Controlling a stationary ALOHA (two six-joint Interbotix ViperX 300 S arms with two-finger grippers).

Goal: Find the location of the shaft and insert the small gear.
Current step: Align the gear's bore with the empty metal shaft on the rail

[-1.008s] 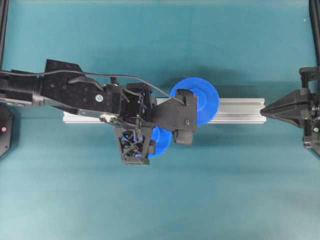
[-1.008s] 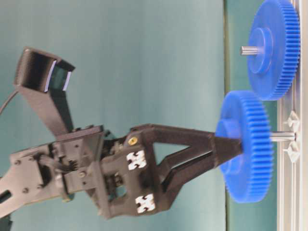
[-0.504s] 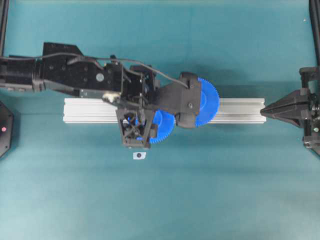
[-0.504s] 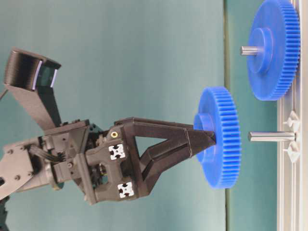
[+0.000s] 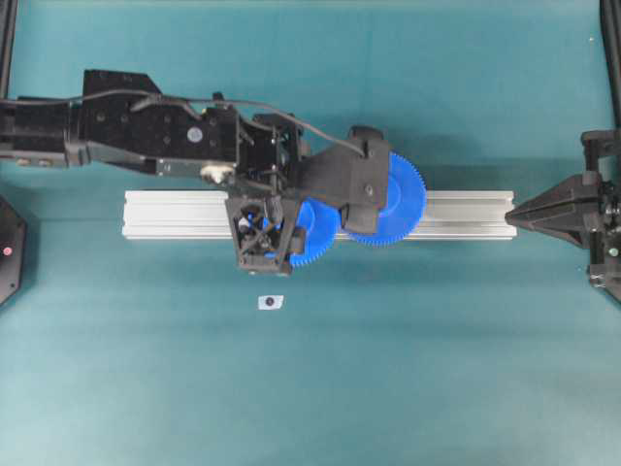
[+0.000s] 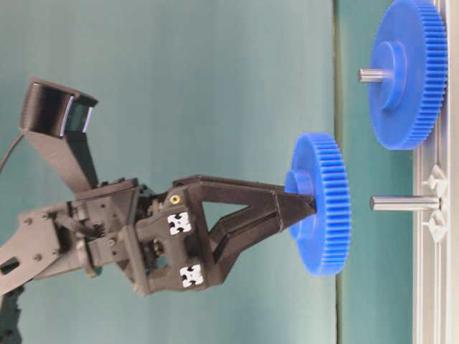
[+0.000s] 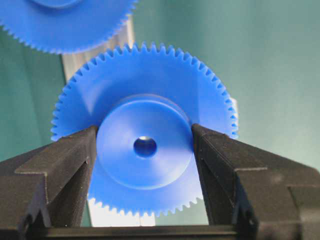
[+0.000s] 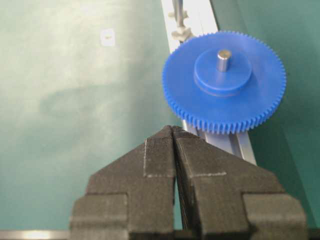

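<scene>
Left gripper point(image 6: 310, 209), my black jaws clamped on the hub of the small blue toothed plastic gear point(image 6: 324, 213), holds it at nine o'clock of the silvery steel shaft point(image 6: 403, 203); bore misalignment could jam insertion.

- Two blue gears are showing: the small gear point(image 6: 320, 213) and the larger gear point(image 6: 409, 73).
- One shaft point(image 6: 404, 203) is standing bare.
- One aluminium rail point(image 5: 466, 215) is lying across the worktop point(image 5: 437, 369).
- Two hands are showing: left hand point(image 6: 305, 209), right hand point(image 5: 512, 216).
</scene>
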